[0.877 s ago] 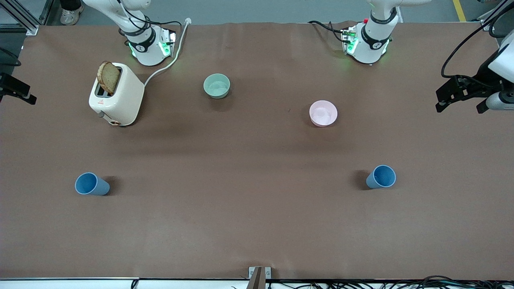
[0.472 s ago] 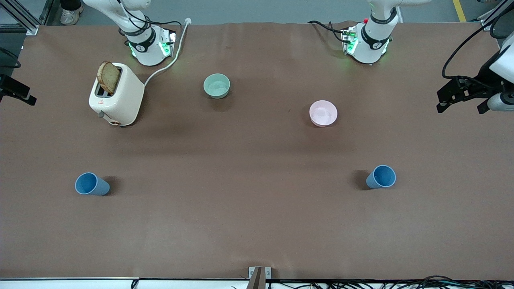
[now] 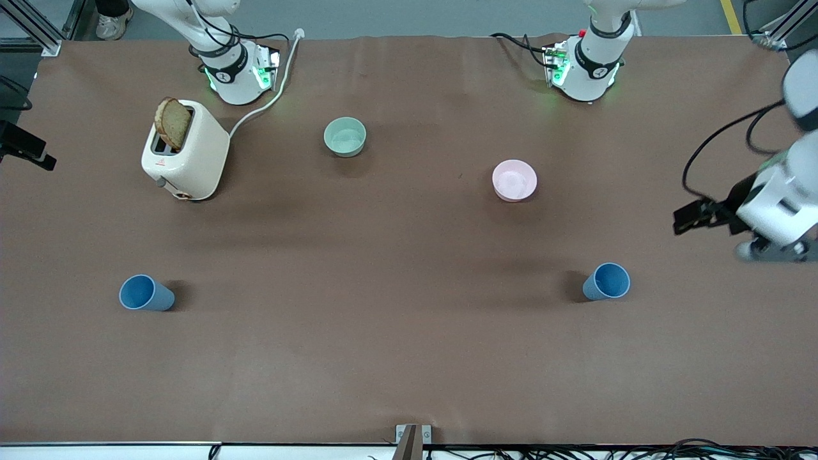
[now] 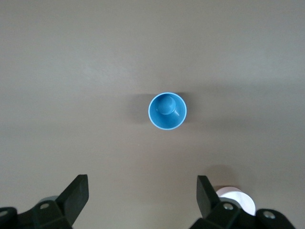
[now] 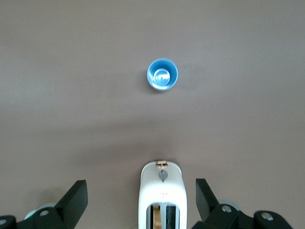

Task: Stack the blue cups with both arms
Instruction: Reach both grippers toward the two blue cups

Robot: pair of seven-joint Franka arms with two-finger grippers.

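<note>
Two blue cups stand upright and far apart on the brown table. One cup [image 3: 146, 293] is toward the right arm's end, the other cup [image 3: 606, 282] toward the left arm's end. My left gripper [image 3: 700, 217] is open and empty, high over the table near the left arm's end; its wrist view [image 4: 142, 191] shows its cup [image 4: 167, 111] from above, well clear of the fingers. My right gripper [image 3: 29, 153] is open and empty, high at the right arm's end; its wrist view [image 5: 141, 195] shows the other cup [image 5: 162, 74] and the toaster [image 5: 162, 191] below.
A white toaster [image 3: 185, 150] with a bread slice [image 3: 172, 122] stands near the right arm's base, its cable [image 3: 268, 96] trailing to the table's edge. A mint-green bowl [image 3: 345, 136] and a pale pink bowl [image 3: 514, 180] sit farther from the front camera than the cups.
My left arm has swung toward the front camera's side, closer to over its cup. My right gripper has edged slightly outward. The cups and bowls have not moved.
</note>
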